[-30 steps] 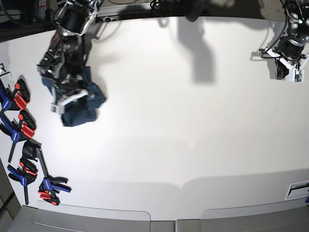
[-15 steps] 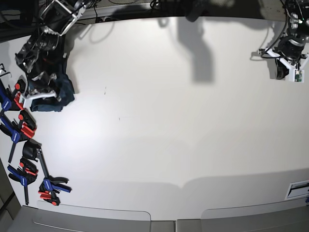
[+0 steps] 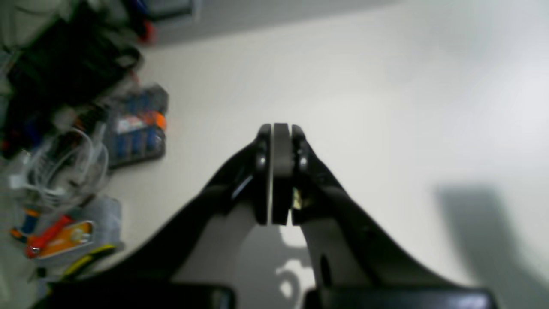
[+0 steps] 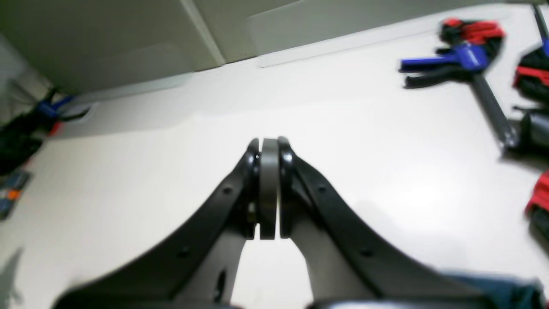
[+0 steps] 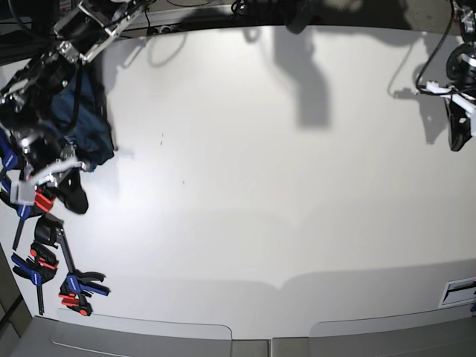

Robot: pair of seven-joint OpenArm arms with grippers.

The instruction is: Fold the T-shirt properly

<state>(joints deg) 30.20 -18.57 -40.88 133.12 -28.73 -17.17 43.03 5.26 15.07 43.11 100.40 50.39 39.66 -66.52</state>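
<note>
left tool [image 3: 274, 171]: clenched, empty, above bare worktop [image 5: 297, 208]
right tool [image 4: 268, 189]: clenched, nothing gripped
T-shirt [image 5: 88, 126]: folded navy packet, worktop's edge, under right arm, near clamps [image 5: 44, 223]

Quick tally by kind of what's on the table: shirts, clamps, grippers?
Dark navy-blue folded cloth T-shirt: 1
Red-and-blue bar clamps: about 4, one partly hidden by the arm
Black grippers: 2 (left gripper, right gripper), both shut
Total: about 7
</note>
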